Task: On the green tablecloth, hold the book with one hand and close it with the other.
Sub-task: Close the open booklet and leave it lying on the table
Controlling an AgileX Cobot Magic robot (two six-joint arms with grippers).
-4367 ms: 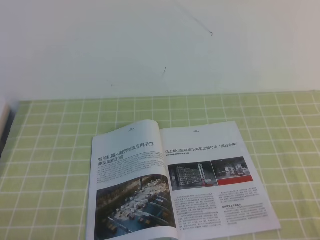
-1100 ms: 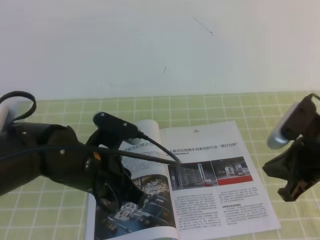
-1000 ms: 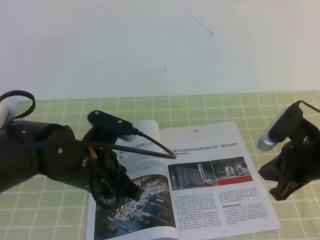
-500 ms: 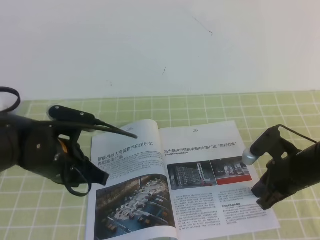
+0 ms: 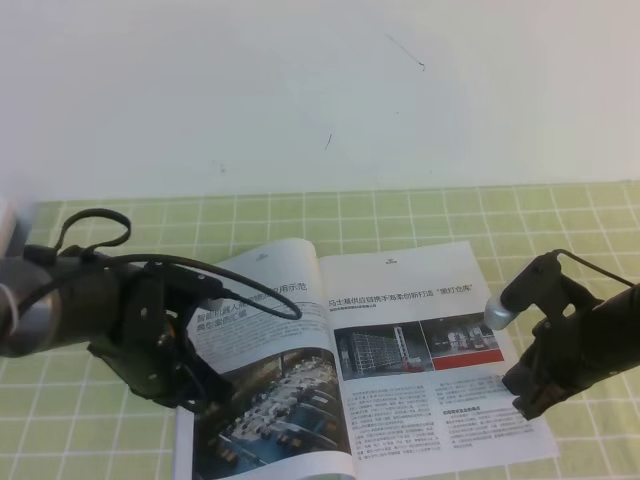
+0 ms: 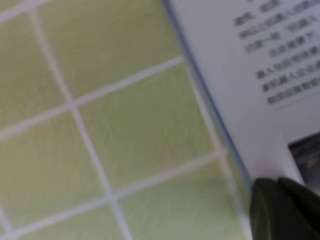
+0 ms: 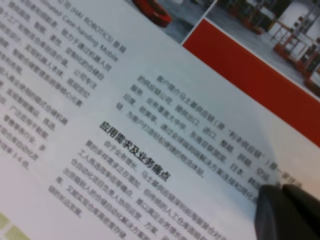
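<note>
The book [image 5: 400,300] lies open on the green tablecloth [image 5: 400,215], inner pages with photos and text facing up. My left gripper [image 5: 195,395] is low at the outer edge of the left page, which curls up a little. In the left wrist view its dark fingertips [image 6: 282,207] sit together at the page edge [image 6: 280,75] over the cloth [image 6: 125,125]. My right gripper [image 5: 522,398] rests on the right page near its lower right corner. In the right wrist view its fingertips [image 7: 285,210] sit together on the printed page [image 7: 150,100].
A white wall [image 5: 300,90] rises behind the cloth's far edge. A pale object [image 5: 8,225] shows at the far left edge. Bare cloth lies behind the book and to its right.
My left arm swung off the left page and came down at its outer edge; that edge now curls up and inward. My right gripper came down onto the right page and has stayed.
</note>
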